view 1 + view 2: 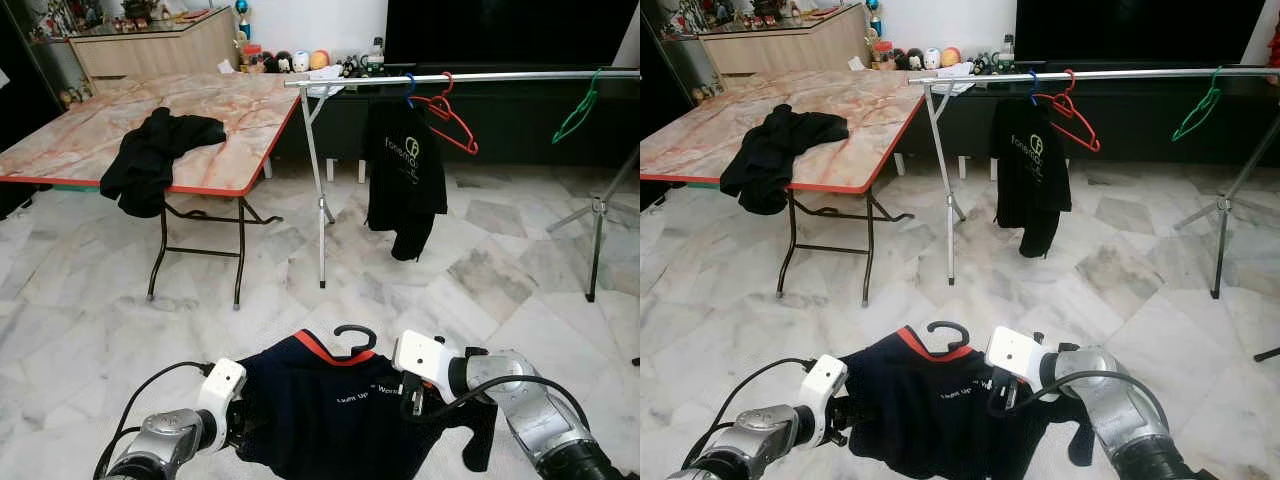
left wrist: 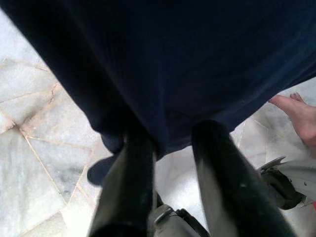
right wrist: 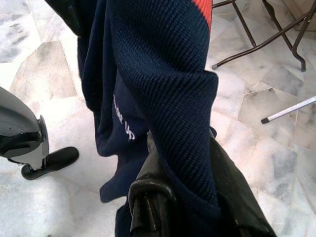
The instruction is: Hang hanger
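Carrying step. Right gripper, jaws clenched on the navy shirt (image 1: 325,405), holds its hanger (image 1: 354,337) at 3 o'clock. Next: approach, hook the rail (image 1: 470,76) at 12 o'clock.

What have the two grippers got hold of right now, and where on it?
Only the right gripper holds the navy shirt on its black hanger. The left gripper is open at one shoulder edge; the right gripper clamps the bunched fabric at the other shoulder.
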Robot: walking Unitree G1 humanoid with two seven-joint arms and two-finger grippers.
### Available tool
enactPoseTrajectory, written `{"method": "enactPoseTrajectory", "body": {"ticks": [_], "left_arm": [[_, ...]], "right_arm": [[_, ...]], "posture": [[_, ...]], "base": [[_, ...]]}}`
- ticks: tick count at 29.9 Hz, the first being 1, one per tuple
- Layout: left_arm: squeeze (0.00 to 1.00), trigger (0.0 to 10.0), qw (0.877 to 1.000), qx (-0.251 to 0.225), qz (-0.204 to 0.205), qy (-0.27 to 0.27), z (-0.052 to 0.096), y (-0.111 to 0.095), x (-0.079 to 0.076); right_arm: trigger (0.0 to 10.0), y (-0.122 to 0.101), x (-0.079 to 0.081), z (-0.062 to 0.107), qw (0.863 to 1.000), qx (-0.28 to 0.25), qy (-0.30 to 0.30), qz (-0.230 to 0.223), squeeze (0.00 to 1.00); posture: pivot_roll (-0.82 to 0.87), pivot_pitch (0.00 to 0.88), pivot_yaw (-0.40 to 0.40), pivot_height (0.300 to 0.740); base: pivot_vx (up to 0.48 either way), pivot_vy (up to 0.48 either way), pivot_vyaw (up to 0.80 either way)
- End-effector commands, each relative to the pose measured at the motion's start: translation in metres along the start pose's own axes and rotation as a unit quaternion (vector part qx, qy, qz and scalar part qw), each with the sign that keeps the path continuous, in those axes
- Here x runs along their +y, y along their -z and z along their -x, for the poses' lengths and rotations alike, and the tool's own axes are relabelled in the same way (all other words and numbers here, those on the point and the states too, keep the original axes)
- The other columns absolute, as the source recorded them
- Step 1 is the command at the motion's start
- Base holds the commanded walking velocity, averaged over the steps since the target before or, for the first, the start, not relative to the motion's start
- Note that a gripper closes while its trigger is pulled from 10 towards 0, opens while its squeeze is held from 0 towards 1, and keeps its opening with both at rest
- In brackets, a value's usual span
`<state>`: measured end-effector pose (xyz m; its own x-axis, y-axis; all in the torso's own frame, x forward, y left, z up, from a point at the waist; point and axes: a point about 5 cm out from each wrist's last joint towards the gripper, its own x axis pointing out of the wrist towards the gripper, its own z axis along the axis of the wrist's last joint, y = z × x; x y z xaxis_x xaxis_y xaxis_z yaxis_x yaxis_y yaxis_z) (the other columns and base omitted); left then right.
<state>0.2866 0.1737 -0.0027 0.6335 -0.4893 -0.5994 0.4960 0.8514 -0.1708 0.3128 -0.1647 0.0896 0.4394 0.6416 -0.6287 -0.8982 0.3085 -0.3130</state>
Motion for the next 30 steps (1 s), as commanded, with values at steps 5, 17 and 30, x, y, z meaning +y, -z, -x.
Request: {"method": "enactPoseTrajectory", "body": {"ticks": [5, 17, 30], "left_arm": [[0.0, 0.0, 1.0, -0.004, -0.001, -0.008, 0.0, -0.001, 0.001], [0.0, 0.0, 1.0, -0.006, -0.002, -0.021, -0.003, -0.001, -0.001], [0.0, 0.0, 0.995, 0.037, -0.089, -0.015, 0.014, 0.021, 0.011]], "right_arm": [[10.0, -0.007, -0.007, 0.002, 1.0, -0.023, 0.015, -0.009, 0.0], [10.0, -0.011, -0.002, 0.0, 0.999, -0.044, 0.002, -0.032, 0.0], [10.0, 0.017, 0.003, 0.004, 0.999, 0.046, -0.007, -0.007, 0.0]], "posture": [[-0.04, 0.043, 0.113, 0.74], [-0.04, 0.047, 0.111, 0.74], [-0.03, 0.05, 0.112, 0.74]], "base": [[0.0, 0.0, 0.0], [0.0, 0.0, 0.0], [0.0, 0.0, 0.0]]}}
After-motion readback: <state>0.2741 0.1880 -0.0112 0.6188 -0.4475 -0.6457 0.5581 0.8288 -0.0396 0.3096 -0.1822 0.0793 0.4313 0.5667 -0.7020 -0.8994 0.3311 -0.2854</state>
